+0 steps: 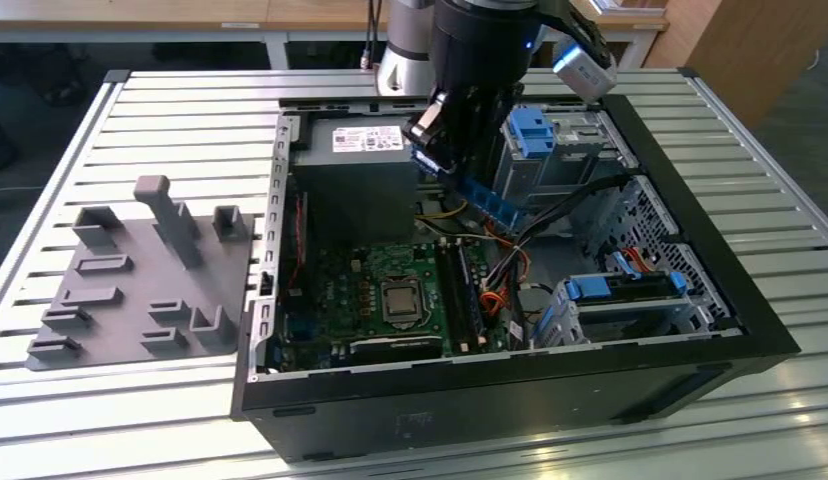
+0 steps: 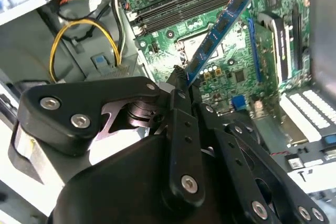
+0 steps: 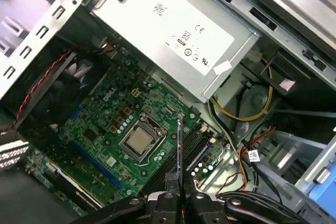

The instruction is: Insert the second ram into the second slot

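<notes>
The open computer case held one green motherboard and one power supply; the gripper was clamped on the second ram above them.

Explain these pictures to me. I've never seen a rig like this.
One robot arm works over an open computer case lying on a slatted table. The exterior view is taken from off the arm; both wrist views come from cameras riding on the arm, looking into the case. Its end effector is shut on the ram, a thin dark blue strip, held above the green motherboard and its slots, not inserted. A grey fixture lies on the table at the exterior view's left.
</notes>
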### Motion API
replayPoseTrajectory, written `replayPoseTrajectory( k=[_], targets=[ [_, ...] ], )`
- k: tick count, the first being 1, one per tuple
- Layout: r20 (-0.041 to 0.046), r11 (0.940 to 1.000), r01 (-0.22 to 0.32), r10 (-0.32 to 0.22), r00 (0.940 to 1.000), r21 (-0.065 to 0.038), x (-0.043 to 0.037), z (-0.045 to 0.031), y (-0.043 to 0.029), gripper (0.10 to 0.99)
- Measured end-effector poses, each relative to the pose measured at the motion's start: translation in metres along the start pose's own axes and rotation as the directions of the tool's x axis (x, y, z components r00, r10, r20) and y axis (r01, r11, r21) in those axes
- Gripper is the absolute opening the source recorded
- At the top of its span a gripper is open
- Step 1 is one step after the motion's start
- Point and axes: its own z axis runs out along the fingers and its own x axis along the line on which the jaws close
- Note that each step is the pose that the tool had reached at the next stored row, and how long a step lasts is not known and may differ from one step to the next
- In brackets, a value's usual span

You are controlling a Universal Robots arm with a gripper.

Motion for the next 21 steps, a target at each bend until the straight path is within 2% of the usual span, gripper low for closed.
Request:
replayPoseTrajectory(
  k=[3, 6, 11, 16, 21],
  targets=[
    [0.0001, 0.9986, -0.053, 0.053, 0.9986, 0.000, 0.0000, 0.0011, 0.0000, 0.141],
    [0.0001, 0.9945, -0.104, 0.104, 0.9945, 0.000, -0.0001, 0.0021, -0.0001, 0.141],
    [0.0002, 0.9816, -0.191, 0.191, 0.9816, 0.000, -0.0001, 0.0039, -0.0001, 0.141],
    [0.0003, 0.9615, -0.275, 0.275, 0.9615, 0.000, -0.0001, 0.0056, -0.0001, 0.141],
    [0.0004, 0.9338, -0.358, 0.358, 0.9338, 0.000, -0.0002, 0.0074, -0.0002, 0.141]
  ],
)
